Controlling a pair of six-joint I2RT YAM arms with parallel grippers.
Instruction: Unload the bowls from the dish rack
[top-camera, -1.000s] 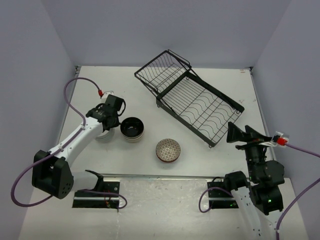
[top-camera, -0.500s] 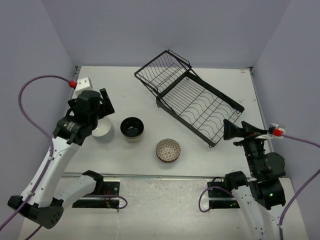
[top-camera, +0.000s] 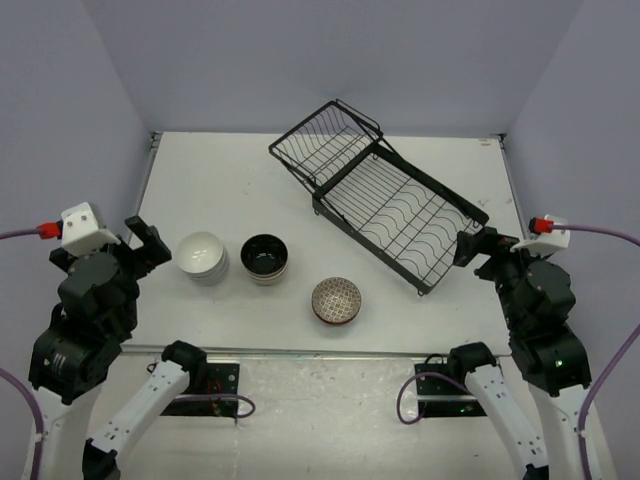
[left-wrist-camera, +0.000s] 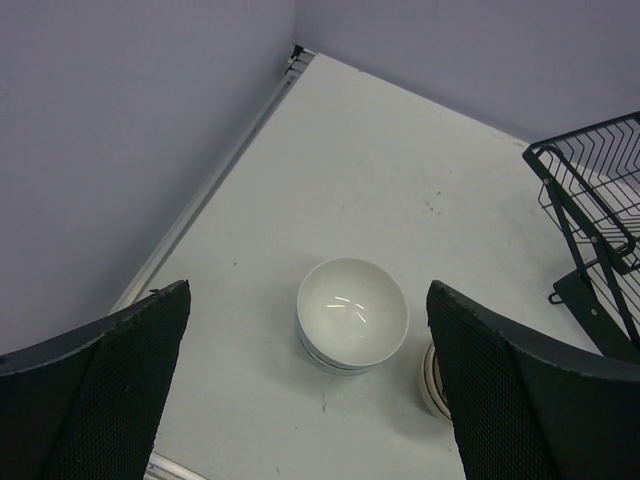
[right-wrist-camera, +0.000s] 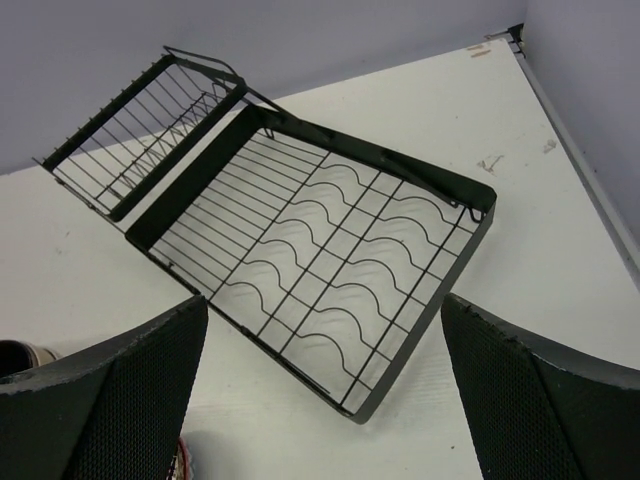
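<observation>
The large black wire dish rack (top-camera: 436, 180) lies on the white table (top-camera: 240, 180), right of centre. Its long axis runs diagonally from far left to near right. The smaller wire basket section (top-camera: 325, 140) forms the far-left end, and the long slotted tray points its near-right corner toward the right arm. In the right wrist view the rack (right-wrist-camera: 330, 270) lies flat, with the wavy slot wires running across the tray.

The bowls stand upright on the table, mouths up, in a loose row to the near left of the rack and apart from it. The plain white round bowl (top-camera: 201, 255) is farthest left. In the left wrist view this white bowl (left-wrist-camera: 352, 312) sits nested on top of another bowl, of which only a dark-lined band shows beneath its rim. Just to its right is the tan bowl with a black inside (top-camera: 266, 258). Nearer and farther right, the brown speckled-pattern bowl (top-camera: 336, 300) stands alone.

The left gripper (top-camera: 147, 240) hangs at the left edge of the table, left of the white bowl. Its black fingers (left-wrist-camera: 110, 390) are spread wide and hold nothing. The right gripper (top-camera: 482, 247) hangs just beside the rack's near-right end. Its fingers (right-wrist-camera: 110, 400) are likewise spread wide, with nothing between them.
</observation>
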